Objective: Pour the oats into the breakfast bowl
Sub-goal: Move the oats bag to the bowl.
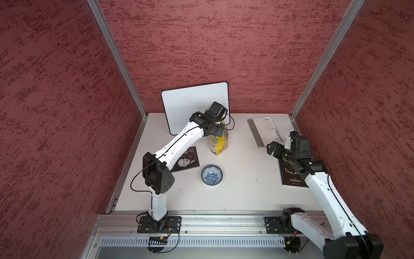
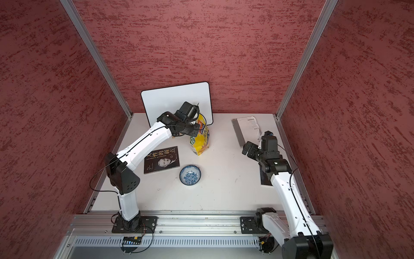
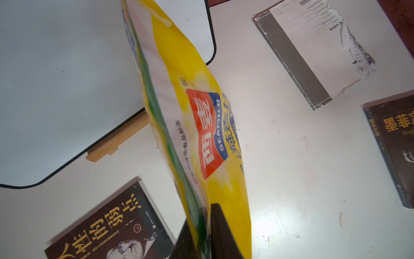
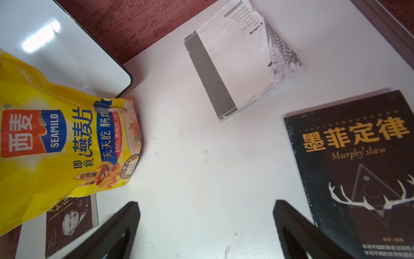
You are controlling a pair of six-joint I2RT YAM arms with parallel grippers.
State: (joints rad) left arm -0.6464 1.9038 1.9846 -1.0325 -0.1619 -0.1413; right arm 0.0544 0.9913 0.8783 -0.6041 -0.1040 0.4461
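Left hand (image 3: 205,235): both black fingers are clamped on the top edge of the oats pouch (image 3: 201,134), one on each face of the green-white band. In both top views the same hand (image 1: 218,132) sits over the pouch's upper end.

Oats pouch (image 1: 218,143): it stands on the table (image 1: 246,179) with its long axis close to vertical, base down and sealed top up under the left hand. The printed face with the red-and-blue logo is turned toward the right hand; the right wrist view shows part of that face (image 4: 67,145). No loose oats are visible.

Right hand (image 4: 206,231): fingers spread wide with only bare table between them. It hovers well apart from the pouch, over the dark book with the antler design (image 4: 358,168).

Breakfast bowl (image 1: 211,175): upright on the table, nearer the arm bases than the pouch, close to it but not touching. Blue floral pattern shows inside; whether it holds anything else cannot be told.

Surroundings, relative to the pouch: a white board (image 1: 195,105) stands just behind it on a wooden stand (image 3: 116,139). A dark book with a portrait cover (image 2: 162,159) lies flat beside it, partly under the left arm. A grey-and-white booklet (image 1: 264,130) lies toward the right hand
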